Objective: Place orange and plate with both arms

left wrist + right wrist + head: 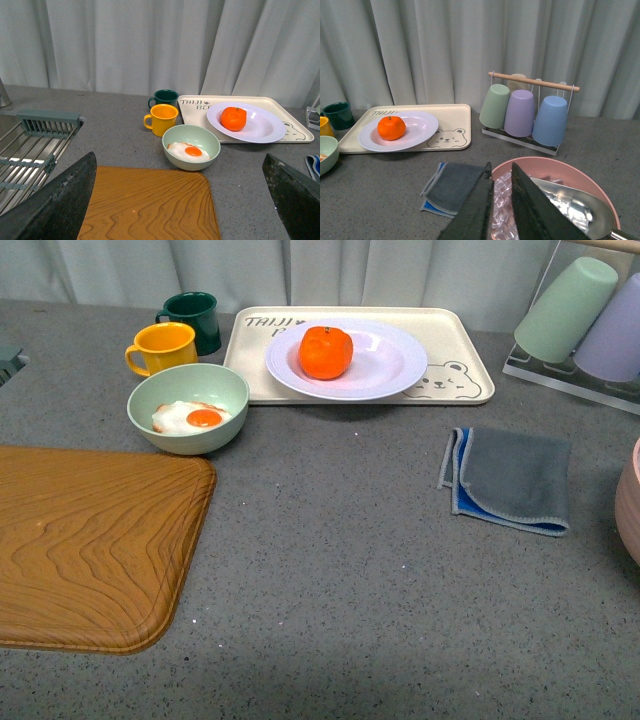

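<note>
Honestly, the orange (pixel 326 352) sits on the plate (pixel 395 368), far centre on the bear tray (pixel 455 350). It looks light, firm and rolly, best pinched across its middle; the plate is stiff and slick, best taken at the rim. "TAIJI" can partly be read. The left gripper (pixel 180 200) is spread wide, the right gripper (pixel 502 205) nearly pressed together, nothing held.

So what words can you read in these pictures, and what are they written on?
"TAIJI" and, below it, "BE": dark letters in one corner of the cream bear tray; the white plate holding the orange hides the rest of both words.
There is no other writing: the cups, mugs, bowl, cloth and wooden board carry none.
</note>
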